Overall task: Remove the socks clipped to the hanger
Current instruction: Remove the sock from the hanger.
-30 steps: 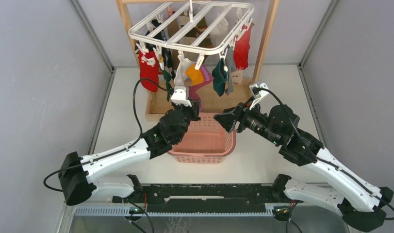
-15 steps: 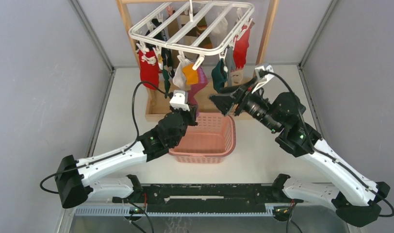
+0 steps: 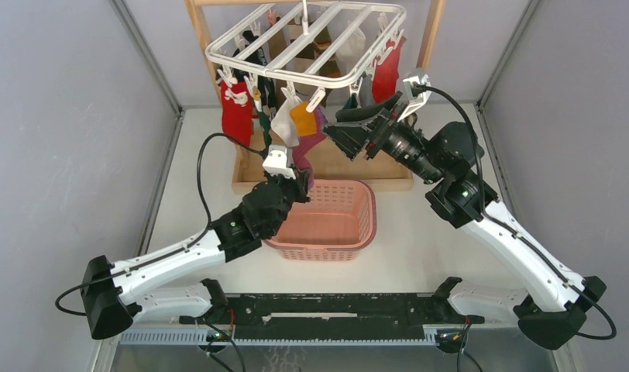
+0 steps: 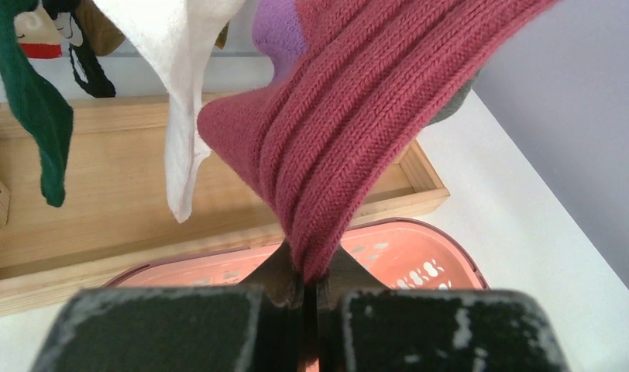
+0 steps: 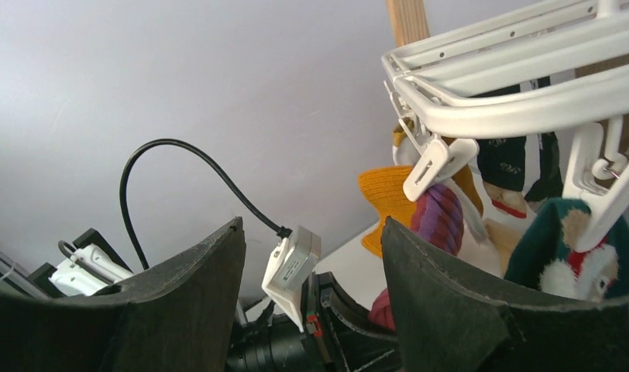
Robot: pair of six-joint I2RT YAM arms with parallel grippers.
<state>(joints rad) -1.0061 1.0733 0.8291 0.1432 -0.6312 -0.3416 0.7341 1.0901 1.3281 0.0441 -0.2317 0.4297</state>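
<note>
On the left, a red sock (image 3: 236,112) hangs from the near left corner of the white plastic drying hanger (image 3: 288,72), which sits high at the back on a light wooden rack (image 3: 431,31). Just right of it dangle a dark green sock (image 4: 32,116) and a limp white sock (image 4: 180,77), both clipped along the hanger's front edge.

Below them the left gripper (image 4: 310,298) is clenched hard on the lower end of a ribbed magenta sock (image 4: 358,116), the fabric pinched between its black fingers. The sock runs up at a slant towards the front edge of the hanger, beside a small orange sock (image 3: 306,118). Which clip holds its top I cannot make out. The gripper hangs over the far rim of a salmon-pink plastic basket (image 3: 319,252) that stands on the table in front of the rack's wooden base tray (image 4: 102,194).

Further right, the right gripper (image 3: 341,133) is raised close under the hanger's front right side with its jaws spread wide and nothing between them. A white clip (image 5: 439,167) and a dark teal sock (image 5: 559,248) hang just beside it. Another red sock (image 3: 385,77) hangs at the hanger's right edge.
</note>
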